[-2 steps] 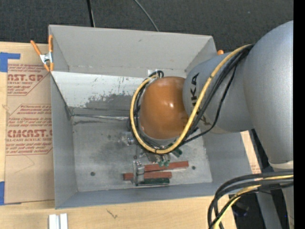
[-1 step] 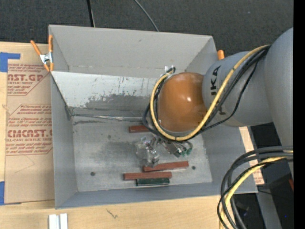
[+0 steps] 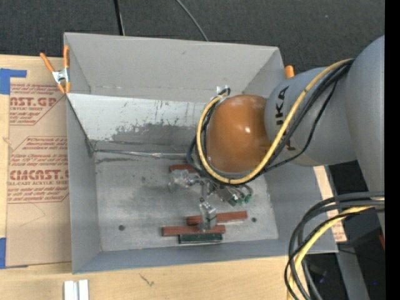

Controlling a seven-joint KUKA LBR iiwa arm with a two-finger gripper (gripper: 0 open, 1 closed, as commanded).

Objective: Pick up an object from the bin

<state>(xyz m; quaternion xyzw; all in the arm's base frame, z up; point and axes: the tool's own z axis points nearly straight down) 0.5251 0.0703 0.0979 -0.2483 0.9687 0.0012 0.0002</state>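
Silvery metal marks the tip of the gripper (image 3: 208,212), which hangs low over the near part of the bin floor, right at the left end of a short reddish-brown bar (image 3: 229,217). Whether it is spread, closed or has that bar pinched I cannot tell, since tip and bar overlap from this angle. Just nearer the front wall lie a second reddish-brown bar (image 3: 177,230) and, touching it on the near side, a dark strip (image 3: 201,238). Farther back, under the wrist, sit a small silvery clump (image 3: 182,180), another reddish piece (image 3: 180,167) and a green-tinged bit (image 3: 242,197), too tangled to name. Above all this bulges the orange cover (image 3: 234,136), ringed by a yellow cable (image 3: 201,133), with the grey bin (image 3: 125,211) around it. The short bar looks, to my judgement, light, stiff and flat, probably wood or plastic. It lies flush on smooth metal, so it could skid or pivot if nudged at one end. The safer hold would be across its narrow width near the middle, with the jaws straddling both long edges before closing.
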